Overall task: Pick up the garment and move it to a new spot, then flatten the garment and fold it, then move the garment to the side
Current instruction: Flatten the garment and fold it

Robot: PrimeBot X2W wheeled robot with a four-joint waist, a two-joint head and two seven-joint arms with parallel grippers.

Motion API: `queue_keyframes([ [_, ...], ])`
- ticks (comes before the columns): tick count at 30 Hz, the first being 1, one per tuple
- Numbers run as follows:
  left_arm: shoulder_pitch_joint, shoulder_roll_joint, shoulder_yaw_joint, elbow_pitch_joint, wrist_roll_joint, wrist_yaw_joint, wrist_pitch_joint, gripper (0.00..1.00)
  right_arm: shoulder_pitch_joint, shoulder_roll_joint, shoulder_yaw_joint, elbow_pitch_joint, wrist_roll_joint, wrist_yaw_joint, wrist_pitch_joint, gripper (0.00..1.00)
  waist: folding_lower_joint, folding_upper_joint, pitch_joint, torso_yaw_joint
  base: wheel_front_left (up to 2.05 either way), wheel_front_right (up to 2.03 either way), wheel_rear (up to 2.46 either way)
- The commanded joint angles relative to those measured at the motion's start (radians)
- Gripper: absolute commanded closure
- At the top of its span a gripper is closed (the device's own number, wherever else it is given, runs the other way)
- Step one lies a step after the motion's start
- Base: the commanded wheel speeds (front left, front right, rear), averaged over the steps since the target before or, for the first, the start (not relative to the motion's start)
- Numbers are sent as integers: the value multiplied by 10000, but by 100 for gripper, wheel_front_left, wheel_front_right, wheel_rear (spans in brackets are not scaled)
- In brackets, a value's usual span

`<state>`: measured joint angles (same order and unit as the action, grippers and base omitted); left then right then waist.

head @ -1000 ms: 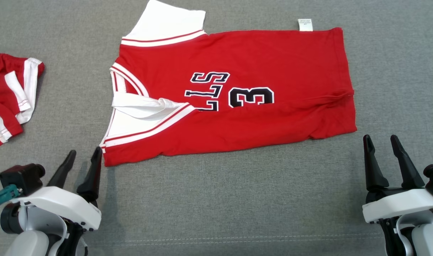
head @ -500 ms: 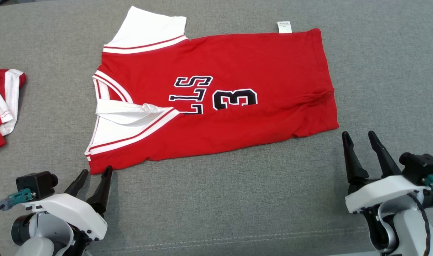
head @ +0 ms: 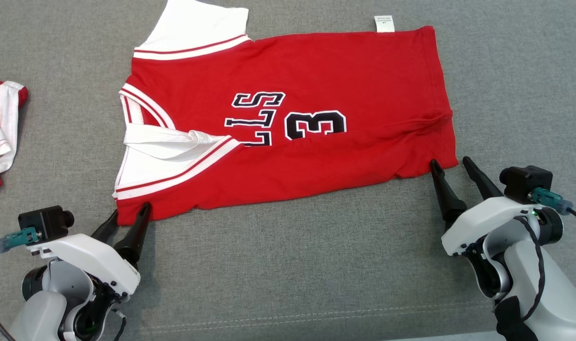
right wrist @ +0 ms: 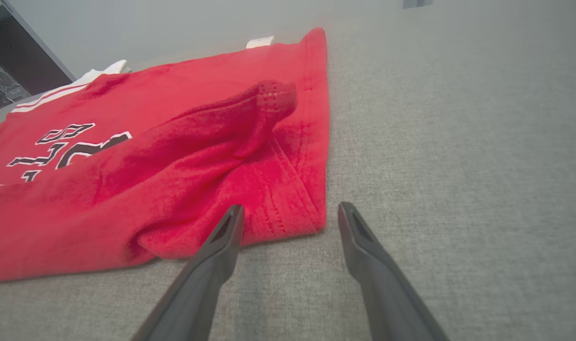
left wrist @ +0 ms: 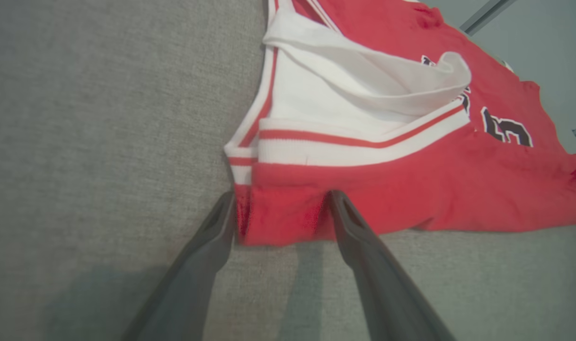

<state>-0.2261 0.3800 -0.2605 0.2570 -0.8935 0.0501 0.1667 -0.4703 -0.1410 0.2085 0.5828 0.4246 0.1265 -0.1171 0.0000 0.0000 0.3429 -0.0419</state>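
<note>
The garment (head: 344, 66), a red jersey with white trim and black lettering, lies spread on the grey cloth surface (head: 288, 265), neck to the left. My left gripper (head: 129, 210) is open at its near left corner. In the left wrist view that corner of the garment (left wrist: 288, 218) sits between the fingers of the left gripper (left wrist: 282, 196). My right gripper (head: 450, 161) is open at the near right hem corner. In the right wrist view the garment (right wrist: 150, 166) has a raised fold, and its corner lies between the tips of the right gripper (right wrist: 290, 207).
Another red and white piece of clothing (head: 1, 128) lies bunched at the left edge. A stitched seam (head: 316, 317) runs along the surface's near side. Bare grey cloth stretches in front of the jersey and to its right.
Both grippers have moved forward to the jersey's near corners, the right one furthest. The head camera shifted too, so the picture slid left. Both stayed open.
</note>
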Motion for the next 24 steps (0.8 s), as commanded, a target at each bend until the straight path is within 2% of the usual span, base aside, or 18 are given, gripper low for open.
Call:
queue_keyframes([
  [1, -404, 164, 334, 81, -170, -120, 116, 0, -228, -89, 325, 46, 86, 42, 27, 0, 0, 0, 17, 9, 0, 0, 0],
  [3, -508, 107, 284, 287, -354, -297, 299, 0, -363, -77, 478, 343, 214, 42, 150, 0, 0, 0, 30, 8, 0, 0, 0],
  [4, -553, 88, 284, 356, -413, -372, 315, 38, -424, -82, 541, 449, 267, 42, 159, 16, 0, 0, 39, 4, 0, 0, 0],
  [5, -590, 45, 300, 416, -507, -457, 326, 84, -463, -87, 602, 553, 337, 42, 181, 67, 0, 0, 42, 0, 0, 0, 0],
  [6, -617, 23, 302, 469, -570, -529, 341, 100, -495, -104, 657, 636, 389, 42, 172, 100, 0, 0, 42, -6, 0, 0, 0],
  [13, -414, 107, 324, 514, -692, -654, 359, 100, -398, -243, 915, 760, 855, 42, -136, 100, 0, 0, -57, -45, 0, 0, 0],
  [24, 1001, 626, 785, -869, -826, -177, 256, 100, 1331, -888, 846, -609, 1611, 42, 72, 100, 0, 0, -312, 188, 0, 0, 0],
])
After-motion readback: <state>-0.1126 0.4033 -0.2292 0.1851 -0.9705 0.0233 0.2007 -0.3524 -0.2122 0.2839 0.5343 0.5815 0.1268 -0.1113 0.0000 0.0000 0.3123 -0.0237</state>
